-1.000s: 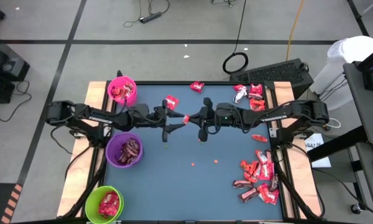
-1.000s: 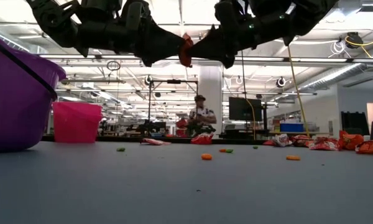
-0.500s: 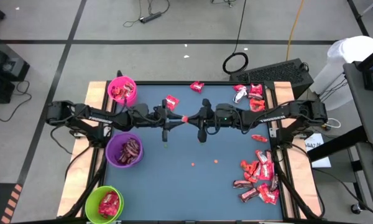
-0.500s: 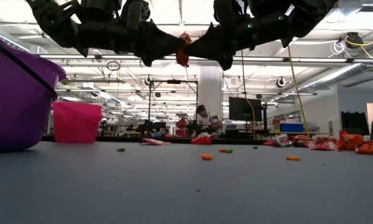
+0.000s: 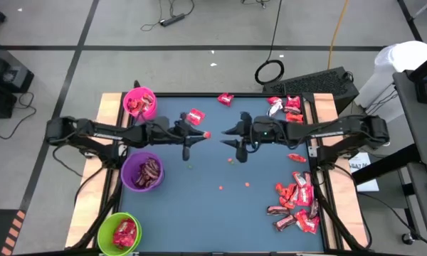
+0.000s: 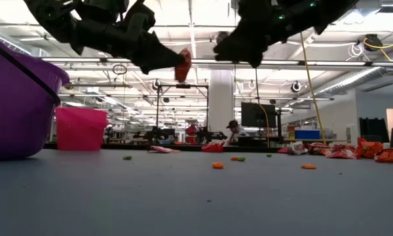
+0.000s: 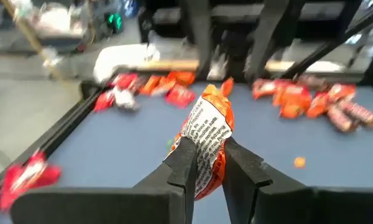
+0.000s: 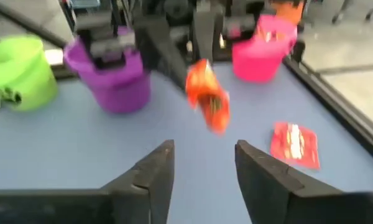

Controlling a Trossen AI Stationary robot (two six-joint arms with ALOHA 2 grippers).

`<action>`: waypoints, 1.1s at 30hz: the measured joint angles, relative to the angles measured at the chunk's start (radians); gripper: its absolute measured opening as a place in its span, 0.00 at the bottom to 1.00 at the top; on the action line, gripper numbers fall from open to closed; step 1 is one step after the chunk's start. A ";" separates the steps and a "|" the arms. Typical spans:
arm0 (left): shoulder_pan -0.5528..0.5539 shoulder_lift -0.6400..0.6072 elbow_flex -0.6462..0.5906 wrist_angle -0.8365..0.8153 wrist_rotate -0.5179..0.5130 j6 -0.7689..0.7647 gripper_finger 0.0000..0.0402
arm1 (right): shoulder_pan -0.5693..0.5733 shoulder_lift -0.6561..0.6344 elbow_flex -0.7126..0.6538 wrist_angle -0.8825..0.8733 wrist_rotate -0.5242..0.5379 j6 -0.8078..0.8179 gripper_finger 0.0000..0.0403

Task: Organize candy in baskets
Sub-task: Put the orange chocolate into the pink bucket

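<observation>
Progress is partial. All three baskets stand along the left side of the desk (image 5: 199, 199), and each already holds candy: the pink basket (image 5: 139, 102) at the far corner, the purple basket (image 5: 144, 171) midway, the green basket (image 5: 119, 232) at the near corner. Most of the work remains. A heap of wrapped candy (image 5: 296, 203) lies at the near right of the desk, a second cluster (image 5: 286, 108) sits at the far right, and two single pieces (image 5: 196, 115) lie near the far edge.

Left claw (image 5: 199, 134) is closed on one orange-red candy piece (image 7: 206, 134), held above the middle of the desk; the left wrist view shows the wrapper pinched between both fingers. Right claw (image 5: 228, 136) hangs just opposite, its fingers spread apart and empty, with a clear gap between it and the piece. My judgement is that the piece now belongs to the left arm alone and is due for one of the baskets.

Limits of observation: which basket suits this wrapper cannot be settled, since printing on the piece is not legible. Basket contents show only from above. Small orange and green specks (image 5: 247, 185) lie loose on the desk. A person (image 6: 234, 133) is visible far behind.
</observation>
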 joint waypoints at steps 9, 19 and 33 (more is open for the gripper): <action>0.062 -0.243 0.034 -0.456 -0.231 0.000 0.16 | -0.001 -0.034 -0.029 -0.274 0.147 0.030 0.41; 0.214 -0.347 0.127 -0.863 -0.502 -0.001 0.16 | -0.006 0.043 -0.074 -0.295 0.176 0.045 0.41; 0.527 -0.344 0.130 -1.003 -0.669 0.026 0.16 | -0.006 0.109 -0.074 -0.296 0.183 0.037 0.41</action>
